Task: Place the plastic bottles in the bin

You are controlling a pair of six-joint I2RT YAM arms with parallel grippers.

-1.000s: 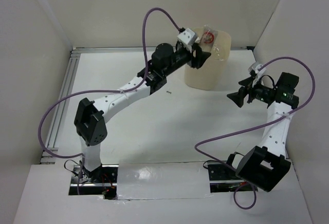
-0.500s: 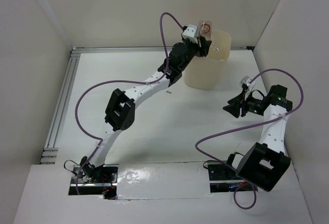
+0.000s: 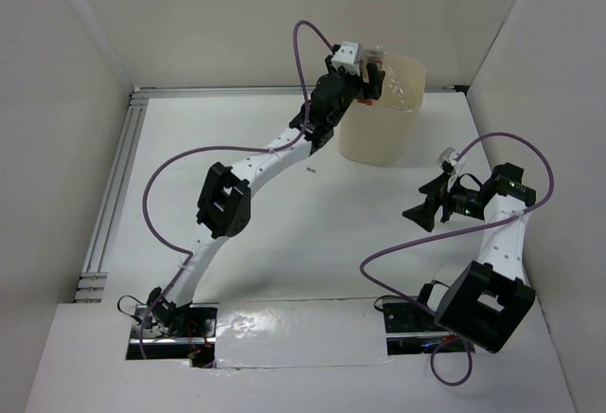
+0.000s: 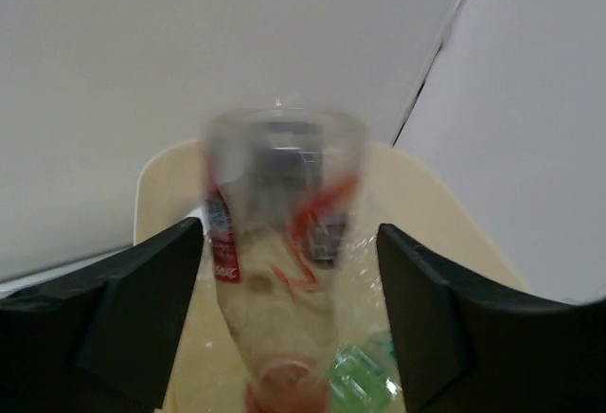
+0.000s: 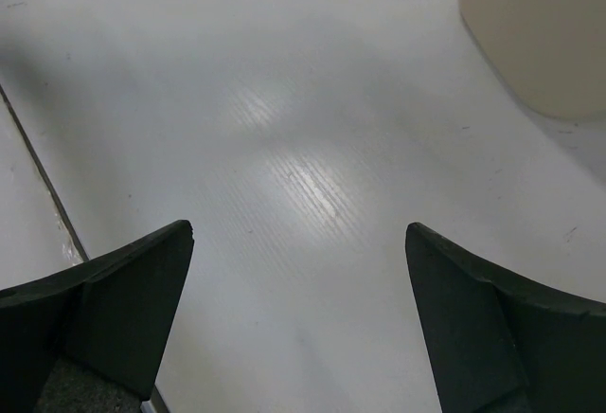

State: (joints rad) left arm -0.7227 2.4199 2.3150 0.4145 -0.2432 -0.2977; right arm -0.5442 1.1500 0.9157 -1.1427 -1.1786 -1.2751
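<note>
Over the mouth of the beige bin hangs my left gripper, open. In the left wrist view a clear bottle with a red cap and a red-white label shows blurred between the spread fingers, cap down and inside the bin's rim; narrow gaps show on both sides of it. A green bottle lies deeper in the bin. My right gripper hovers open above the bare table right of centre, with nothing between its fingers.
The bin's lower corner shows at the top right of the right wrist view. White walls close in the table at the back and on both sides, and a metal rail runs along its left edge.
My left jaws have widened and the red-capped bottle has come loose, dropping cap-first into the bin. The right gripper drifted slightly down and left, opening slightly wider.
</note>
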